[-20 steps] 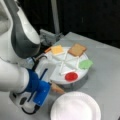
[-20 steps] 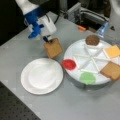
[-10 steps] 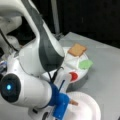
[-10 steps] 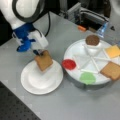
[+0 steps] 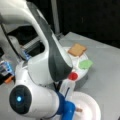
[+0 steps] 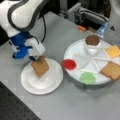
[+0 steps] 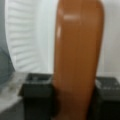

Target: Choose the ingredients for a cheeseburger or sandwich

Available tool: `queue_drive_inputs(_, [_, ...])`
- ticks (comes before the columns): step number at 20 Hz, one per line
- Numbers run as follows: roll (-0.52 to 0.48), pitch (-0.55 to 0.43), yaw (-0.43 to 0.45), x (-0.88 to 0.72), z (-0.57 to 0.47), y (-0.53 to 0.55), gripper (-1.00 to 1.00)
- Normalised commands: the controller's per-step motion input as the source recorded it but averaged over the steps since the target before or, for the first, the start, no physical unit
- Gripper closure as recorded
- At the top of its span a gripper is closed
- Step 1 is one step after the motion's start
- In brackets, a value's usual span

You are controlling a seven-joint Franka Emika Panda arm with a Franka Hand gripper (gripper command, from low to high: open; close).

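Gripper (image 6: 37, 59): clamped on a tan-brown bread square (image 6: 40, 67), which it holds tilted over the white paper plate (image 6: 51, 83) at a front view's left; whether the slice's lower edge touches the plate cannot be told. Change since half a second ago: the bread has come lower, from the plate's far rim toward its middle, and the arm leans further over the plate. In the wrist view the bread square (image 7: 77, 60) stands edge-on between the two dark fingers (image 7: 37, 95), with the ribbed plate rim (image 7: 27, 37) behind it. Sectioned white tray (image 6: 82, 61), at a front view's right, just beside the plate but not touching it: dark brown round patty (image 6: 92, 40) on the raised cup at its far side, yellow-orange cheese square (image 6: 113, 51) at far right, second bread square (image 6: 111, 70) at near right, green leaf (image 6: 87, 78) on the near edge, red disc (image 6: 69, 64) on the edge nearest the plate. In a front view the arm hides most of the tray; bread square (image 5: 77, 49), green leaf (image 5: 85, 64) and red disc (image 5: 73, 75) show beyond it, the plate rim (image 5: 93, 106) below. Open grey table (image 6: 75, 105) lies near of both dishes; a dark mat edges the near left corner.
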Motion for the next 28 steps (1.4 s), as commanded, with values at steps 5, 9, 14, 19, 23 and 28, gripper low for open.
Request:
queue_drive_inputs(5, [0.279, -0.004, 0.097, 0.39, 0.01, -0.06, 1.00])
queue_drive_inputs(9, [0.214, 0.015, 0.097, 0.39, 0.01, -0.15, -1.00])
queue_drive_inputs(14, [0.188, 0.021, 0.104, 0.38, 0.01, -0.20, -1.00])
queue_drive_inputs(19, [0.186, 0.027, 0.118, 0.39, 0.01, -0.17, -1.00])
queue_drive_inputs(23, [0.182, 0.047, 0.116, 0.39, 0.04, -0.14, -1.00])
queue_drive_inputs(28, [0.145, 0.092, 0.070, 0.31, 0.14, -0.08, -1.00])
